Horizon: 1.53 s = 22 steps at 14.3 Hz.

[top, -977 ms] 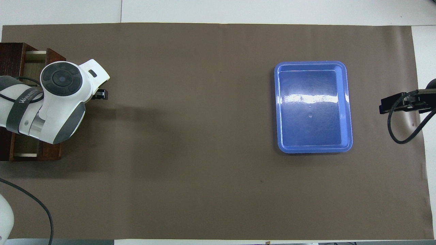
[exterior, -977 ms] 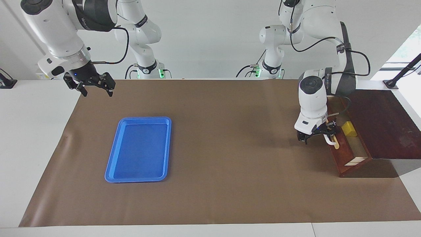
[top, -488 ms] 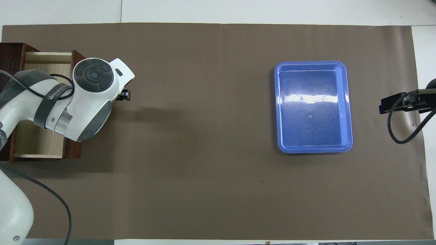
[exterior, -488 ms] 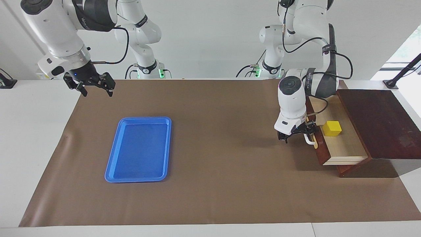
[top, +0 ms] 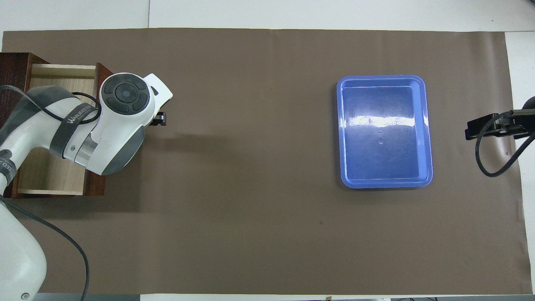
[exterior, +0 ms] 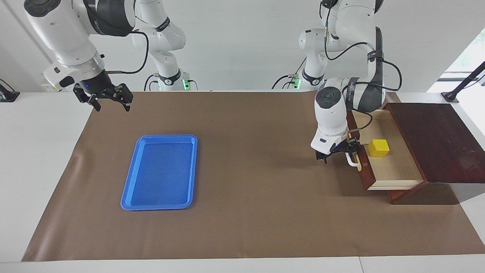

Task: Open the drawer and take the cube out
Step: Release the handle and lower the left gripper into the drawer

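The left end effector (exterior: pixel 343 151) sits low at the front of the drawer (exterior: pixel 390 167), at its white handle (exterior: pixel 352 161); its fingers bracket the handle, and whether they press on it cannot be told, though the jaws stand wide. In the overhead view the left arm's wrist covers most of this end effector (top: pixel 161 119), so only a dark tip shows past the white housing. The drawer stands pulled out from a dark cabinet (exterior: pixel 435 140) at the left arm's end of the desk (exterior: pixel 22 151), its light wood floor exposed. The cube (exterior: pixel 379 148) rests on that floor, inside the drawer, close to the drawer front and just beside the left end effector, but apart from it. In the overhead view the cube is hidden under the arm. The right end effector (exterior: pixel 110 102) hangs in the air over the edge of the brown mat (exterior: pixel 246 189) at the right arm's end, fingers spread and holding nothing; that arm waits. A blue tray (exterior: pixel 159 170) lies flat on the mat toward the right arm's end, well apart from the drawer.
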Each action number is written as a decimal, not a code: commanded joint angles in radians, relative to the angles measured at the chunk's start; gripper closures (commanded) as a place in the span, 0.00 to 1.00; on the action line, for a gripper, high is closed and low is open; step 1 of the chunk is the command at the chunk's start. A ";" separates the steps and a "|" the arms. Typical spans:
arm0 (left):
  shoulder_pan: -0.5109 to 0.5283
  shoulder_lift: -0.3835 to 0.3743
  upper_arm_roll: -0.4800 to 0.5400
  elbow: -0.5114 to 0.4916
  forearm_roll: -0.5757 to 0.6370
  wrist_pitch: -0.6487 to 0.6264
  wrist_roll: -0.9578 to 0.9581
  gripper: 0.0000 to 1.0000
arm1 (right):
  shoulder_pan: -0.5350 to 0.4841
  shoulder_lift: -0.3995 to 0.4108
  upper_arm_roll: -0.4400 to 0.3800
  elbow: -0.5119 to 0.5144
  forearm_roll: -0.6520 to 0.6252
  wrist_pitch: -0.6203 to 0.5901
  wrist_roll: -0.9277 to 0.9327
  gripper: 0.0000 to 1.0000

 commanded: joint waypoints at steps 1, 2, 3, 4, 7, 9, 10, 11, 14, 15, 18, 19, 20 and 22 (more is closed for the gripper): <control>-0.014 0.014 -0.020 0.054 -0.031 -0.069 -0.029 0.00 | -0.012 -0.019 0.011 -0.026 -0.017 0.021 0.015 0.00; -0.009 0.014 -0.020 0.084 -0.032 -0.099 -0.028 0.00 | -0.012 -0.020 0.011 -0.026 -0.017 0.021 0.013 0.00; -0.004 0.013 -0.021 0.119 -0.036 -0.136 -0.022 0.00 | -0.013 -0.019 0.011 -0.026 -0.017 0.021 0.013 0.00; -0.003 0.014 -0.021 0.151 -0.042 -0.173 -0.021 0.00 | -0.015 -0.020 0.011 -0.028 -0.017 0.020 0.012 0.00; -0.006 0.011 -0.023 0.234 -0.068 -0.274 -0.021 0.00 | -0.018 -0.019 0.010 -0.026 -0.017 0.023 0.006 0.00; -0.001 0.021 -0.011 0.356 -0.188 -0.403 -0.031 0.00 | -0.022 -0.019 0.011 -0.023 -0.006 0.018 0.009 0.00; 0.002 0.021 0.006 0.408 -0.207 -0.460 -0.037 0.00 | -0.016 -0.019 0.011 -0.023 -0.008 0.014 -0.002 0.00; 0.003 0.021 0.035 0.442 -0.223 -0.498 -0.061 0.00 | -0.022 -0.019 0.011 -0.023 -0.006 0.011 -0.005 0.00; 0.002 0.019 0.126 0.481 -0.304 -0.516 -0.237 0.00 | -0.032 -0.019 0.008 -0.025 0.012 0.023 0.071 0.00; 0.002 0.018 0.158 0.481 -0.318 -0.506 -0.303 0.00 | -0.022 -0.014 0.008 -0.025 0.012 0.043 0.195 0.00; 0.003 0.011 0.256 0.463 -0.383 -0.415 -0.493 0.00 | 0.007 -0.004 0.024 -0.023 0.012 0.087 0.537 0.00; 0.003 0.007 0.281 0.432 -0.413 -0.382 -0.546 0.00 | 0.031 0.013 0.024 -0.022 0.015 0.100 0.620 0.00; 0.002 -0.008 0.307 0.403 -0.424 -0.362 -0.573 0.00 | 0.037 0.024 0.024 -0.019 0.018 0.106 0.688 0.00; 0.002 -0.025 0.344 0.356 -0.443 -0.347 -0.591 0.00 | 0.056 0.061 0.024 -0.002 0.021 0.110 0.813 0.00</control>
